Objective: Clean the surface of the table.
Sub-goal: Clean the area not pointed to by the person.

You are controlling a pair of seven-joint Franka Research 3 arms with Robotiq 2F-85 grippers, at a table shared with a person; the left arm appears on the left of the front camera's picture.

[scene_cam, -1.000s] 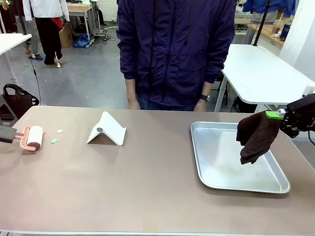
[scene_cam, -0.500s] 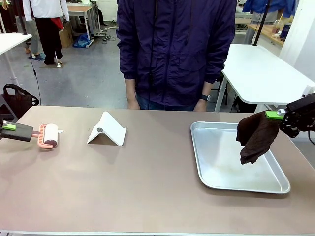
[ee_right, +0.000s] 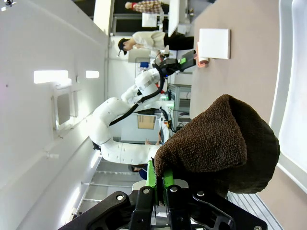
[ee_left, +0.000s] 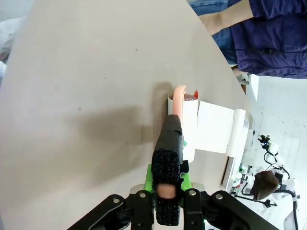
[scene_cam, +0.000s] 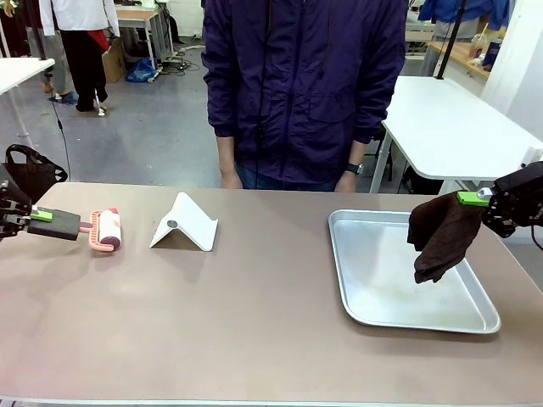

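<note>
The brown table surface (scene_cam: 254,331) stretches across the front view. At its far left my left gripper (scene_cam: 38,217) is shut on the black handle (ee_left: 168,155) of a pink lint roller (scene_cam: 107,230), whose roll rests on the table just left of a white folded stand (scene_cam: 182,223). In the left wrist view the roller (ee_left: 184,117) lies straight ahead of my left gripper (ee_left: 167,191). At the right, my right gripper (scene_cam: 475,200) is shut on a dark brown cloth (scene_cam: 441,236) that hangs above the right part of a silver tray (scene_cam: 356,288). The cloth (ee_right: 220,143) bulges over my right gripper (ee_right: 158,184).
A person in a dark blue jacket (scene_cam: 301,85) stands at the far edge, hands by the table rim. The white stand (ee_left: 216,127) sits just beyond the roller. White-topped tables (scene_cam: 450,127) stand behind on the right.
My left gripper has pushed the roller rightward across the table toward the white stand; the small scraps that lay by it no longer show. The right arm and cloth have not moved.
</note>
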